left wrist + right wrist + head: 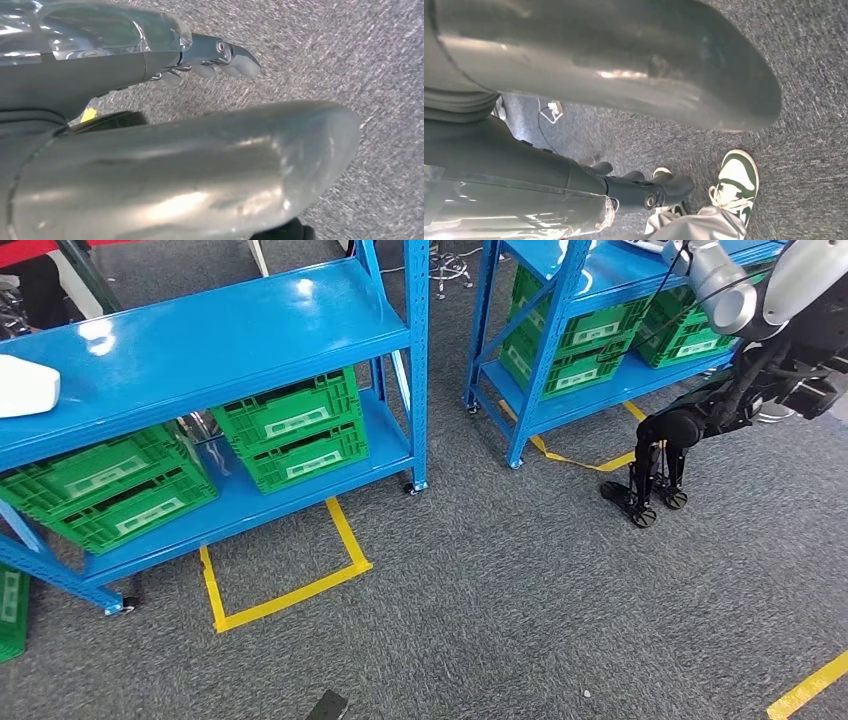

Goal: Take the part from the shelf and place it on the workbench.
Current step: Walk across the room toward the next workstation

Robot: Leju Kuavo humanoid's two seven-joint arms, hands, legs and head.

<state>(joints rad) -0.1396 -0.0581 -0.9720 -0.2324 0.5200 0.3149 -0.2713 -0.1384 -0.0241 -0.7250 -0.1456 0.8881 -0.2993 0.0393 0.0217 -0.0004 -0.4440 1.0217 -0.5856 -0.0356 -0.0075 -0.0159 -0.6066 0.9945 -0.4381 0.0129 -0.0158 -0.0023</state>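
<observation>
A white rounded part (22, 385) lies on the top board of the near blue shelf (230, 340), at its far left end. My left hand (220, 57) hangs over grey carpet in the left wrist view, its fingers slightly bent and close together with nothing in them. In the right wrist view my right hand (644, 187) also hangs above the carpet, its dark fingers loosely extended and holding nothing. Both hands are far from the shelf.
Green crates (290, 430) fill the lower shelf boards. A second blue shelf (600, 330) stands at the back right, with another robot (700, 410) beside it. Yellow tape (290, 590) marks the carpet. A person's green-and-white shoes (734, 180) stand near my right hand.
</observation>
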